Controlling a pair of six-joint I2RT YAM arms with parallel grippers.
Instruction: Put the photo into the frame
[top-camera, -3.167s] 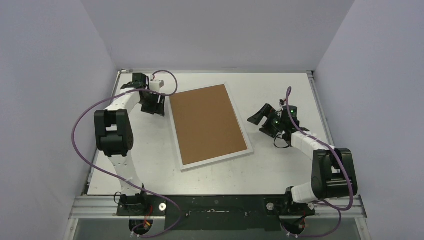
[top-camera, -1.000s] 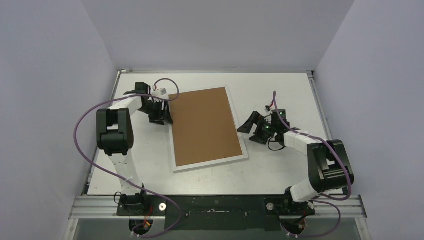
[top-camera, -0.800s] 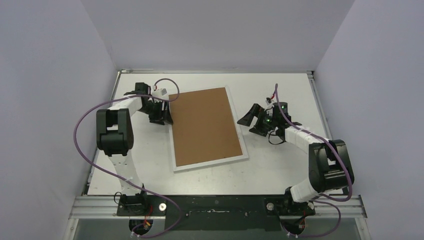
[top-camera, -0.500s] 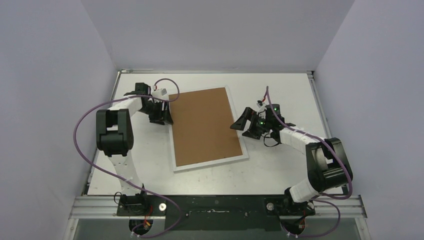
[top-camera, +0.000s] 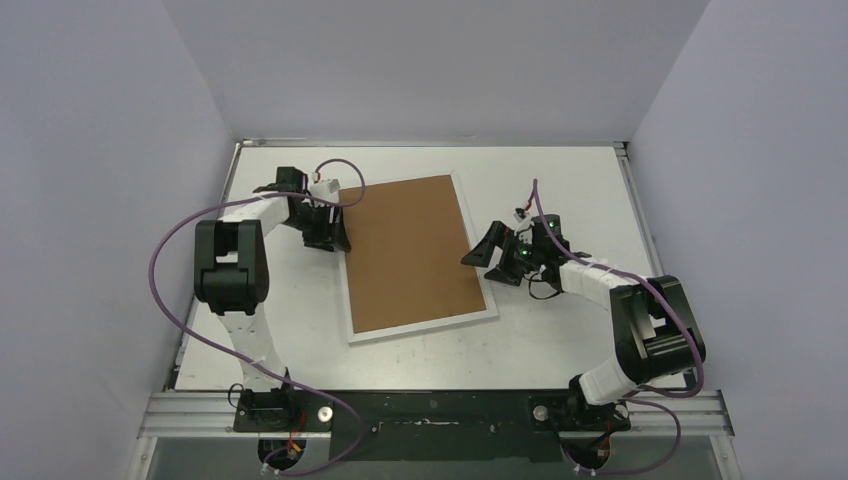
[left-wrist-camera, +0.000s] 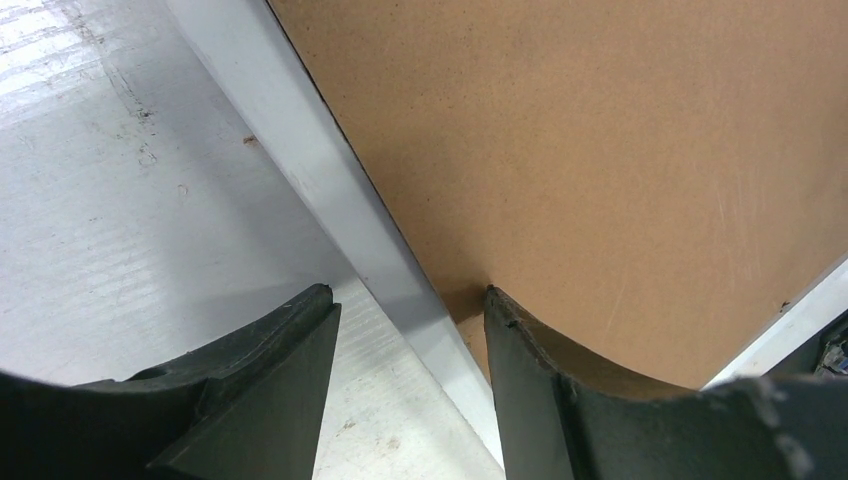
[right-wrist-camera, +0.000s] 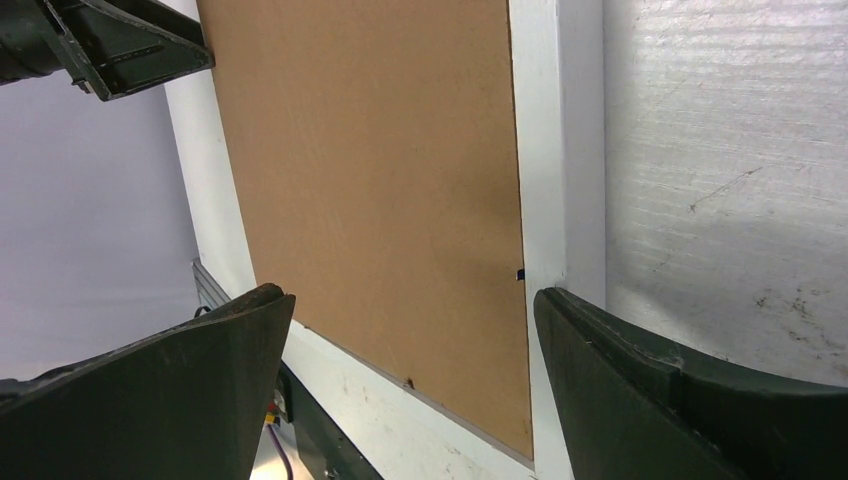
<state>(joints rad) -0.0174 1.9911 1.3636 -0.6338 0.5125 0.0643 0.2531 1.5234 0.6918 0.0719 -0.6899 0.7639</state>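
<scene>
Though the left gripper (left-wrist-camera: 408, 296) had its fingers (left-wrist-camera: 255, 385) only about halfway apart, they closed on nothing. They straddled the white edge of the frame (left-wrist-camera: 300, 130), one tip low over the bare table (left-wrist-camera: 110, 200) just outside it and the other over the brown board (left-wrist-camera: 620, 150) just inside. I could not tell whether either tip actually touched. The right gripper (right-wrist-camera: 412, 296) was spread very wide and was likewise empty. One of its fingers was over the board and the other over the table, with the frame's opposite white edge running between them. The frame itself lay flat on the table, back side up, with the board filling it from edge to edge, and it sat slightly askew to the table's sides. The left gripper met it on the left long side, toward the far end, and the right gripper met the other long side near its middle. Behind the grippers the two arms (top-camera: 228, 265) reached in from the near edge, elbows turned outward, with purple cables (top-camera: 165, 260) looping off them.
</scene>
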